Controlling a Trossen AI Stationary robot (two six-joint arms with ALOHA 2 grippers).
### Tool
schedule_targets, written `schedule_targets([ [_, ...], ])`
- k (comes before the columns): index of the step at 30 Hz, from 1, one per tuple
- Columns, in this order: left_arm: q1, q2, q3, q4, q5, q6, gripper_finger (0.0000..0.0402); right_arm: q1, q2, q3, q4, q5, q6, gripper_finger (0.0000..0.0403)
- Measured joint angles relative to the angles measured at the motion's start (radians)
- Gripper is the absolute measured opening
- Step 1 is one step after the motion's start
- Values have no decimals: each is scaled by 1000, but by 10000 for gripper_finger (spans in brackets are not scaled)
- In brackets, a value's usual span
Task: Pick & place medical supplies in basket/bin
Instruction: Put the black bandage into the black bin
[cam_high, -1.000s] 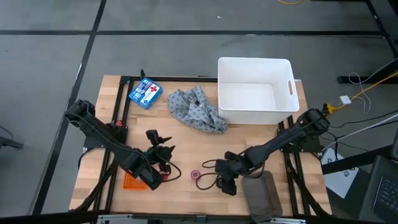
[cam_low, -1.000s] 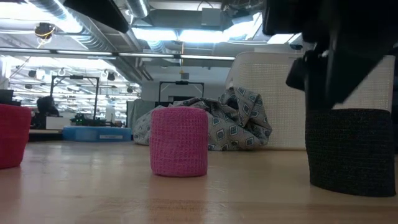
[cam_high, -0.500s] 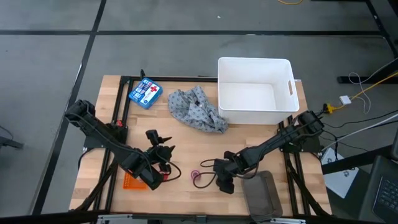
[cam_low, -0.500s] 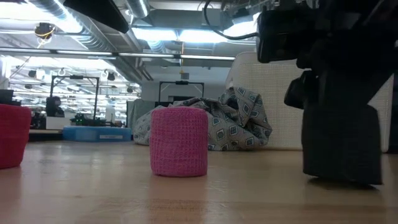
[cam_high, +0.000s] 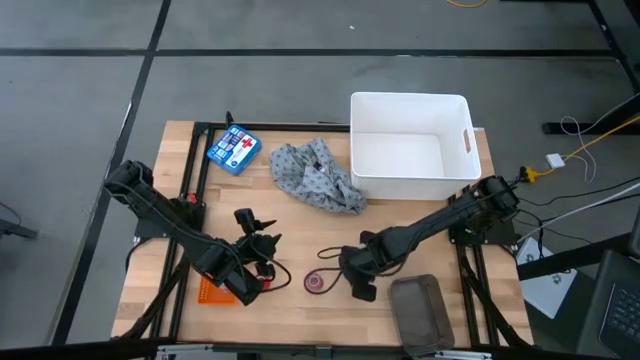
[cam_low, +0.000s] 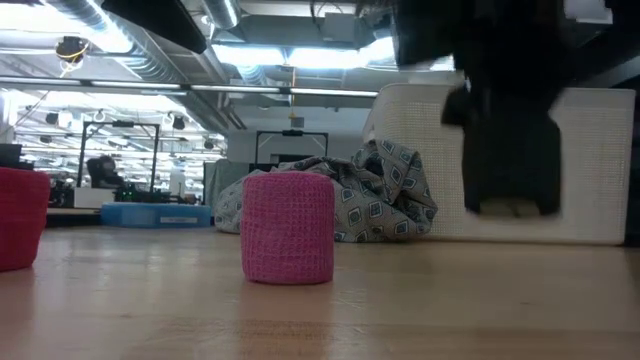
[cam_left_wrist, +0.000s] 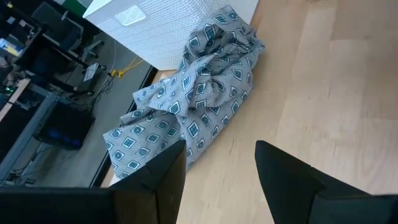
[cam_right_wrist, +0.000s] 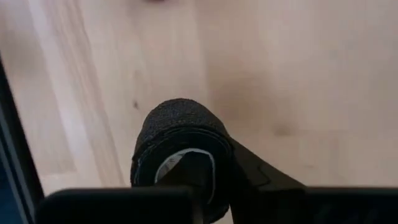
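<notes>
My right gripper (cam_high: 354, 283) is shut on the black tape roll (cam_right_wrist: 177, 127) near the table's front edge, just right of the pink roll (cam_high: 315, 283). The pink roll (cam_low: 288, 228) stands on its end on the table, and so does the red roll (cam_low: 20, 232) farther left. My left gripper (cam_left_wrist: 217, 180) hovers open and holds nothing, beside the orange basket (cam_high: 210, 291) at the front left. The grey patterned cloth (cam_high: 318, 176) lies crumpled against the white bin (cam_high: 410, 97) at the far right. My right gripper holds the black roll by its wall (cam_right_wrist: 217, 140), with one finger (cam_right_wrist: 252, 171) outside and the other seemingly inside the hollow. The roll's open end faces the wrist. In the low view the roll (cam_low: 510, 150) hangs clear of the table.
A blue box with a red cross (cam_high: 233, 149) sits at the far left. A grey shallow tray (cam_high: 418, 308) lies at the front right, beside my right arm. Bare wood stretches between the rolls and the cloth.
My right gripper has shut on the black roll and lifted it off the table, moving a little toward the table's left. The pink and red rolls have stayed where they were.
</notes>
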Motion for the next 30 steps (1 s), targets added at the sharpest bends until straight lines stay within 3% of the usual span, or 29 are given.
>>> schedule_targets([
  [5,0,0,0,0,5,0,189,-4,0,216,-351,103,-20,23],
  [11,0,0,0,-1,15,0,189,26,-1,393,-770,159,126,28],
  [18,-11,0,0,-4,22,-2,189,146,-24,375,-767,89,292,29],
  [30,-18,0,0,-7,20,-16,189,333,-23,151,-639,12,559,29],
])
